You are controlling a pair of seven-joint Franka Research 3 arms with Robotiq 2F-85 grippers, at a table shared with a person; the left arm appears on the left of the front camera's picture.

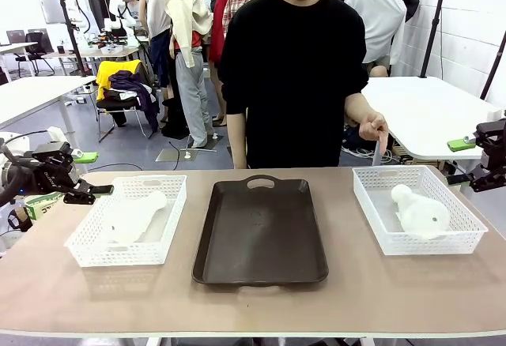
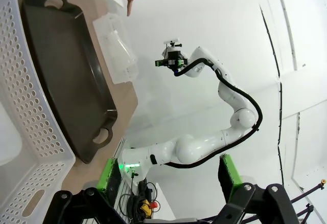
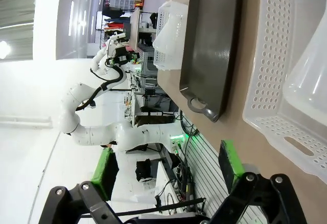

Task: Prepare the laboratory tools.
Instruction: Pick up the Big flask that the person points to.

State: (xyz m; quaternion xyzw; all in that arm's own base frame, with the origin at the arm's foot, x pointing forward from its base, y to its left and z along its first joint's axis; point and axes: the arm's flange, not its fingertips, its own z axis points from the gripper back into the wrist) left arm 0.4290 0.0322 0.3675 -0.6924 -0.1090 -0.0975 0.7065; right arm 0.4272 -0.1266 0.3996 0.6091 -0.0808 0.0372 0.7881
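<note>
One frosted-white flask lies on its side in the left white basket. A second flask lies in the right white basket, and the right wrist view shows this flask close by. My left gripper hovers open off the table's left end, beside the left basket. At the table's right end my right gripper hangs open, apart from the right basket. In each wrist view the green-padded fingers stand wide with nothing between them: left gripper, right gripper.
A dark brown tray with two handles lies between the baskets. A person in black stands at the far side, one hand pointing a finger down over the right basket's far edge. Bare tabletop runs along the front.
</note>
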